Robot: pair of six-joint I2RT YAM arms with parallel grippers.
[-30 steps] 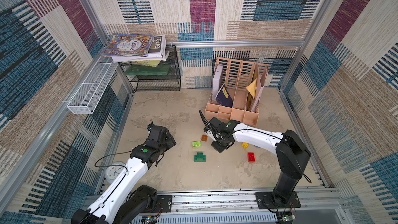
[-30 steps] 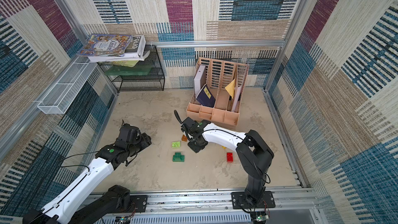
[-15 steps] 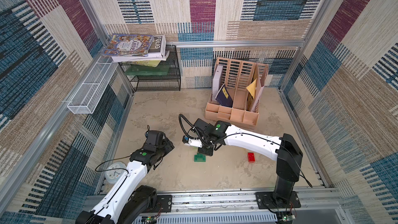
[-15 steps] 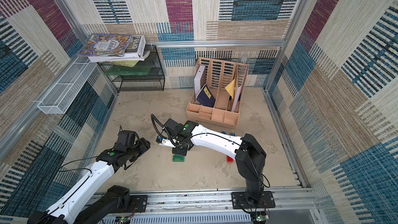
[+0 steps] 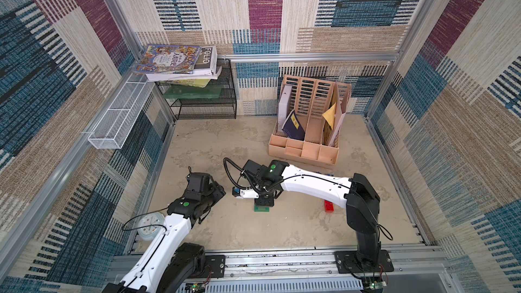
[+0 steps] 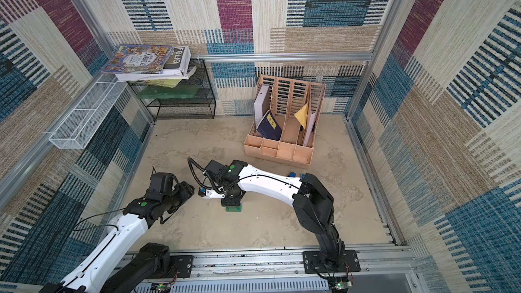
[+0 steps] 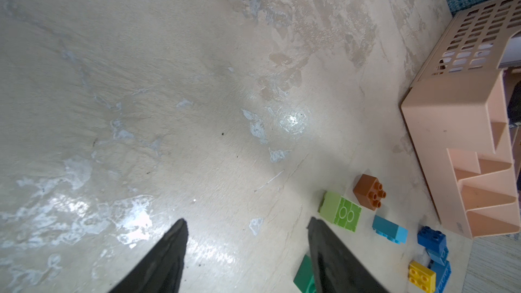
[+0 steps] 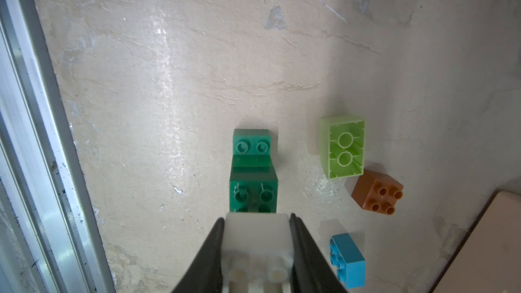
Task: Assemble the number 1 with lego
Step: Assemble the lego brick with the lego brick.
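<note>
A cream brick (image 8: 257,240) is pinched in the right gripper (image 8: 257,219) over the dark green lego (image 8: 253,187) on the desk (image 8: 169,80), apparently for stacking (the numeral's stem); the left gripper (image 7: 247,221) is held spread, empty, nearby.

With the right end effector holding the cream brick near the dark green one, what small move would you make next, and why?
Probably lower it down: the right end effector is shut on the cream brick, hovering over bare studs on the dark green brick.

Both top views high overhead, facing down over whole floor (image 5: 225,142), wrist views close, sharing lime brick (image 8: 342,146)
</note>
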